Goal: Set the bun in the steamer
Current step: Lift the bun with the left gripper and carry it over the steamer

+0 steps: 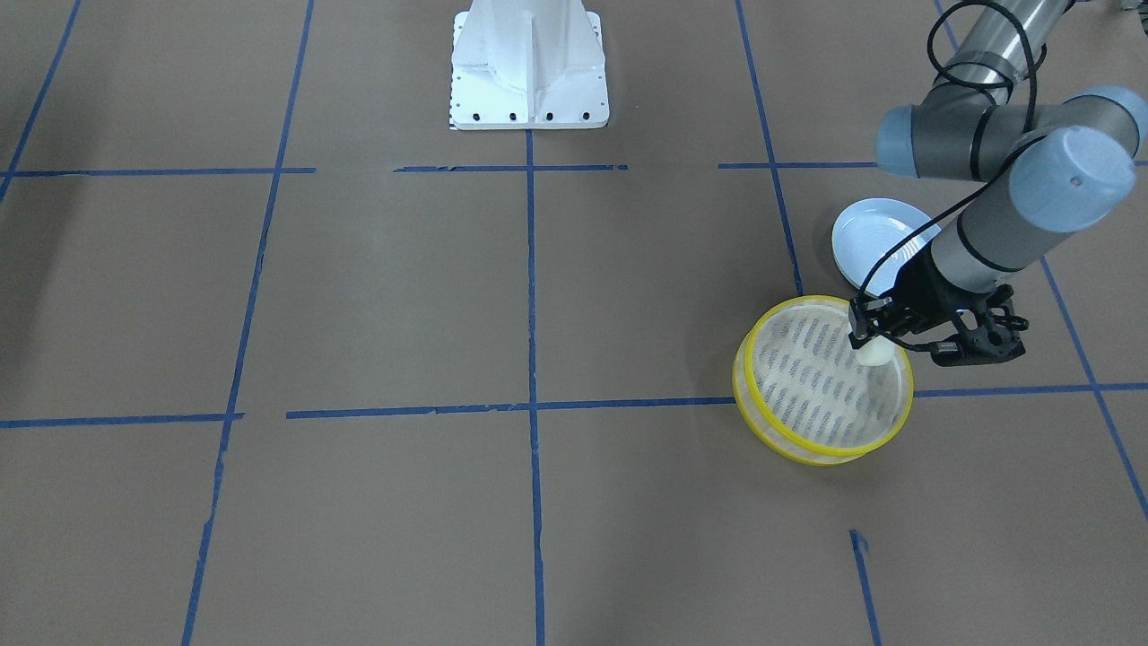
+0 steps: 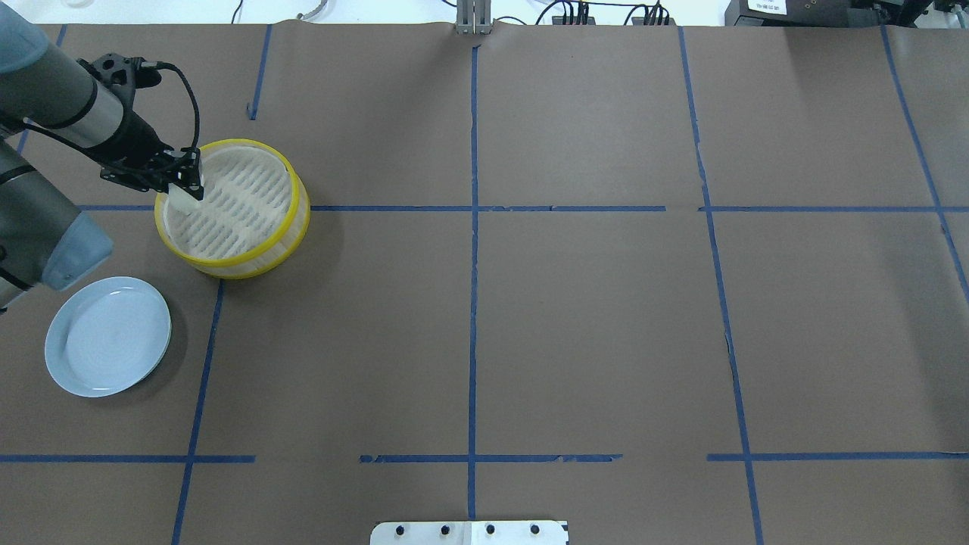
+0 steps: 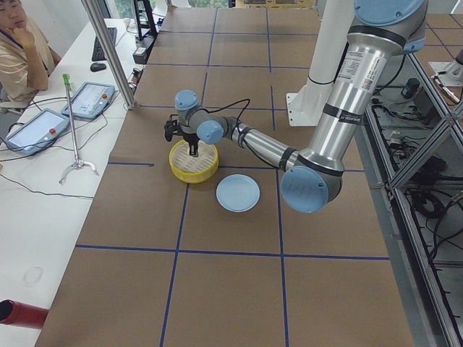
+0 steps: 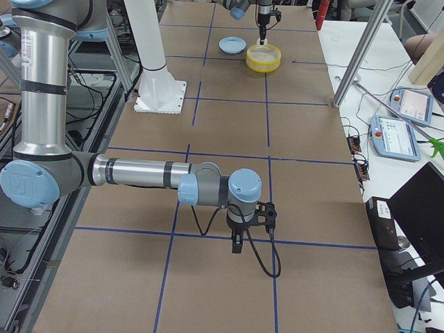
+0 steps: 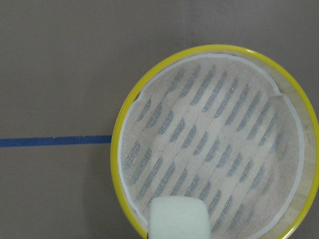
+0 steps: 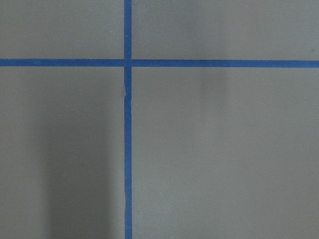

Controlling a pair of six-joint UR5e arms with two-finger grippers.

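Nearest the robot, the pale blue plate (image 2: 106, 337) lies on the counter (image 2: 530, 318). Beyond it, the left pincer (image 2: 185, 184) is clamped on the bun (image 2: 182, 201), held just inside the left rim of the steamer (image 2: 235, 263). It seems wise to carry the bun toward the middle and lower it before letting go, lest it catch the rim. How far the right pincer (image 4: 237, 241) is open I cannot tell.

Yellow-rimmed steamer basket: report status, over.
Left gripper, jaws shut on small cream-white bun, over round yellow-rimmed mesh steamer near its rim. Right gripper far off, jaws unreadable. Pale blue plate sits clear of the basket.
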